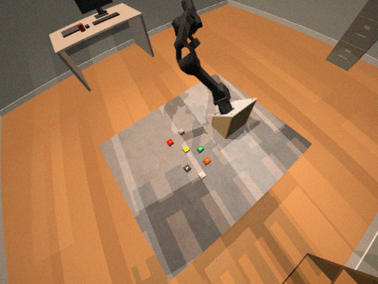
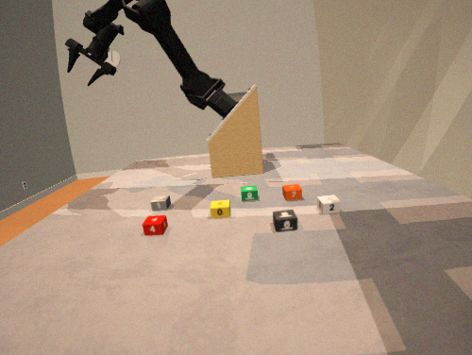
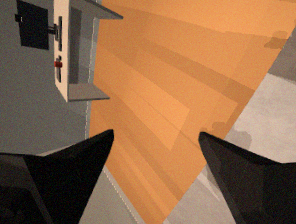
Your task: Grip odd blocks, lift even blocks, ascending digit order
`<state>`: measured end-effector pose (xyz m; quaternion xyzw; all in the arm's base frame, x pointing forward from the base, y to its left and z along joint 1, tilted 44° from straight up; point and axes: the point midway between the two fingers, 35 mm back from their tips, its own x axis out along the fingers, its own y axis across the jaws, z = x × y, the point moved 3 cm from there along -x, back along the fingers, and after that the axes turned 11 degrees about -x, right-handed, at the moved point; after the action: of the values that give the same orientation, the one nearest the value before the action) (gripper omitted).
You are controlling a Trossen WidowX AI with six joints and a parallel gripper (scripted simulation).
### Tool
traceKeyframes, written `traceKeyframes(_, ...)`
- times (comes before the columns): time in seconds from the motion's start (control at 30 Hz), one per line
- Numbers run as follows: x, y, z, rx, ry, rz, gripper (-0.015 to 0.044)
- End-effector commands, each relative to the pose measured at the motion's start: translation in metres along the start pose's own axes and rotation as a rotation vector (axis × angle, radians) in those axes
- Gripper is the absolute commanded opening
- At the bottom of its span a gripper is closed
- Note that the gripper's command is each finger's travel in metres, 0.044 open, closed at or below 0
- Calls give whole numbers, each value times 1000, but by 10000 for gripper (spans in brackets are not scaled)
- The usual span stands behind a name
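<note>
My gripper (image 2: 78,77) (image 3: 156,135) is open and empty, high above the table and away from all the blocks. The yellow block (image 1: 186,149) (image 2: 220,209) shows 0. The grey block (image 1: 181,131) (image 2: 160,203) shows 1. The white block (image 1: 202,174) (image 2: 328,205) shows 2. The red block (image 1: 170,142) (image 2: 155,225) shows 4. The orange block (image 1: 207,160) (image 2: 292,192) shows 7. The green block (image 1: 200,149) (image 2: 249,194) and the black block (image 1: 187,168) (image 2: 285,221) carry underlined digits too blurred to tell. No block shows in the wrist view.
The arm's wedge-shaped base (image 1: 242,117) (image 2: 236,146) stands behind the blocks on the patchy grey surface (image 1: 151,166) (image 2: 118,293). A desk (image 1: 128,15) (image 3: 75,92) with a monitor (image 3: 34,25) stands by the wall. A filing cabinet (image 1: 353,41) is at the far right.
</note>
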<state>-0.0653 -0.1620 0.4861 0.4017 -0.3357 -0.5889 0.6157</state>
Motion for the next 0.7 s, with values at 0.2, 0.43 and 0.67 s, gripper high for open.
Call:
traceKeyframes(0.2, 41, -30, -13, -46, 124, -55, 400)
traceKeyframes(0.43, 94, -64, -61, -179, 327, -151, 400)
traceKeyframes(0.67, 130, -93, -137, -415, 566, -238, 400)
